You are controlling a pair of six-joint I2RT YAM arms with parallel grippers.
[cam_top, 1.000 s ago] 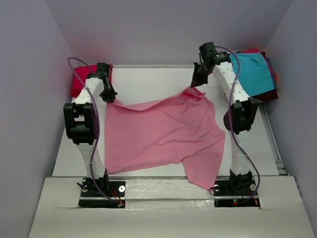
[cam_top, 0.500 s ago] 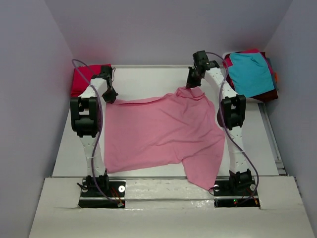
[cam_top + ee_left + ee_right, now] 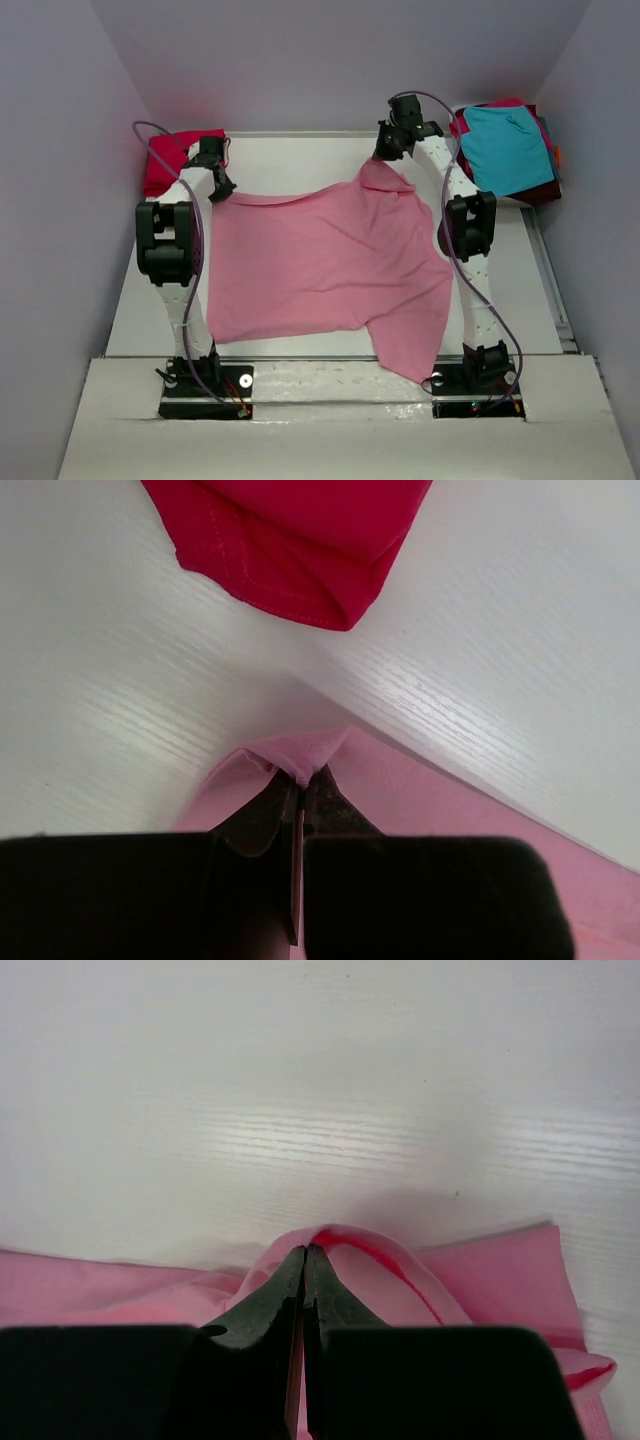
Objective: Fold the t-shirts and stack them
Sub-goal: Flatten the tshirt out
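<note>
pink t-shirt (image 3: 330,260): spread on the table (image 3: 290,160), held up at its far edge.
left gripper (image 3: 302,780): closed on a pink fold, shown clearly at the wrist only.
right gripper (image 3: 305,1253): closed on pink cloth likewise.
red t-shirt (image 3: 290,540): seen just beyond the left gripper.
teal t-shirt (image 3: 505,145): seen from above only, far right.

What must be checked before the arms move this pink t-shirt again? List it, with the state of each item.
1. Left gripper shut on the pink t-shirt: ok, a fold of fabric sits between its fingertips.
2. Right gripper shut on the same shirt: ok.
3. Shirt lying flat: not ok, the far edge is raised at both grips and the cloth is wrinkled.
4. Shirt wholly on the table: not ok, its near right part reaches past the near edge.
5. Red t-shirt clear of the left gripper: ok, bare table lies between them.
6. Number of layers pinched by each gripper: cannot tell.
</note>
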